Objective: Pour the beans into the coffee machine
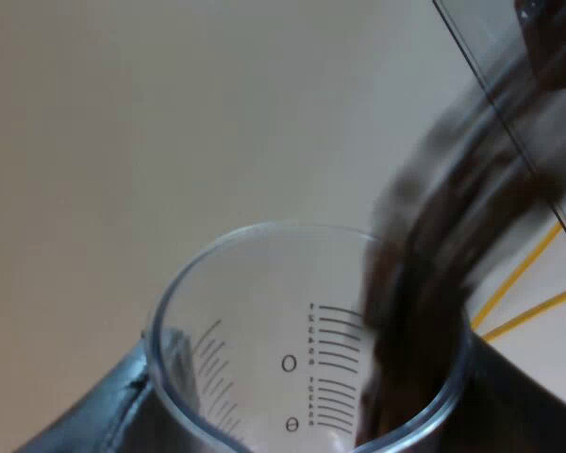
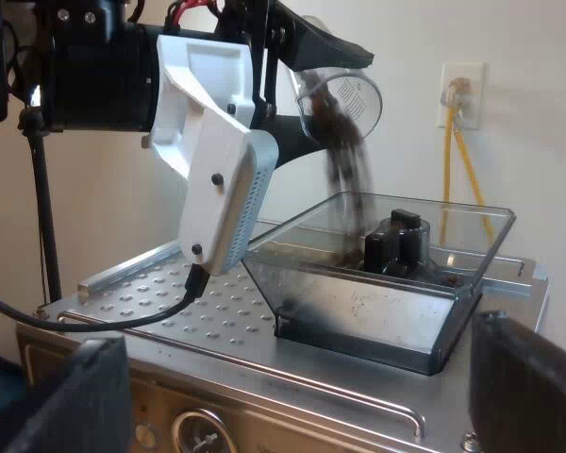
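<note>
Within left gripper (image 2: 307, 87), tipped measuring glass (image 2: 356, 98)

Carrier: espresso machine (image 2: 292, 415), its dimpled steel top (image 2: 160, 293). Clear bean hopper (image 2: 377, 316) sits directly on it. Thin steel rail (image 2: 307, 376) runs along the top's edge.

Left gripper (image 2: 302, 85) raised and rolled, fingers clamped on the tilted measuring glass (image 1: 264, 311). Right gripper (image 2: 297, 377) level, fingers spread wide, empty.
</note>
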Robot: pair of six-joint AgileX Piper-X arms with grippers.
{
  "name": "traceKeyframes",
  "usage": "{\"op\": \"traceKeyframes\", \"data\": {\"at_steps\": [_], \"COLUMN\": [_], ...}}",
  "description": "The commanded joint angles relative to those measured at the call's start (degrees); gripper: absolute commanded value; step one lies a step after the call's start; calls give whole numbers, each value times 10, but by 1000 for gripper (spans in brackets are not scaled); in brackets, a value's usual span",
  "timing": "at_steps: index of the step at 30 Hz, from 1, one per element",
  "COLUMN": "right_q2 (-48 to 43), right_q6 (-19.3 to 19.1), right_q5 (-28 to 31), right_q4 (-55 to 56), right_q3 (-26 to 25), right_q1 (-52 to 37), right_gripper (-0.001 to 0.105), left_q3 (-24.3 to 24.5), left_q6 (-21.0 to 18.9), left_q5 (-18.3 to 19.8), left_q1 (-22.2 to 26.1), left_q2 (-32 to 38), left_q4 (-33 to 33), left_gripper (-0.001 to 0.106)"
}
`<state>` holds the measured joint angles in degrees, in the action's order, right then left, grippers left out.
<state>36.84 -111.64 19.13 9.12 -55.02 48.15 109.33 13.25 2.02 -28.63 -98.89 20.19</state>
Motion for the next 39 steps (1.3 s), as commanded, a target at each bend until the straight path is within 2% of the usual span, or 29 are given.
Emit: {"op": "traceKeyframes", "data": {"at_steps": [1, 26, 29, 31, 32, 33, 36, 37, 39], "right_q2": [-4, -4, -4, -4, -4, -4, -5, -5, -5], "right_q6": [-1, -1, -1, -1, -1, -1, -1, -1, -1], "right_q5": [-6, -6, -6, -6, -6, -6, -6, -8, -29], "right_q4": [-7, -7, -7, -7, -7, -7, -8, -8, -12], "right_q3": [-8, -8, -8, -8, -8, -8, -8, -8, -8], "right_q1": [1, 1, 1, 1, 1, 1, 1, 1, 1], "right_gripper": [78, 78, 78, 78, 78, 78, 78, 78, 78], "left_q3": [3, 3, 3, 3, 3, 3, 3, 3, 3], "left_q6": [20, 15, -25, -86, -86, -132, -240, -253, -330], "left_q5": [4, 3, 3, 3, 3, 3, 3, 3, -4], "left_q1": [-4, -4, -4, -4, -4, -4, -4, -4, -4], "left_q2": [5, 15, 18, 24, 24, 29, 44, 46, 59], "left_q4": [-11, -9, -8, -8, -8, -8, -8, -8, -8], "left_gripper": [28, 28, 28, 28, 28, 28, 28, 28, 28]}}
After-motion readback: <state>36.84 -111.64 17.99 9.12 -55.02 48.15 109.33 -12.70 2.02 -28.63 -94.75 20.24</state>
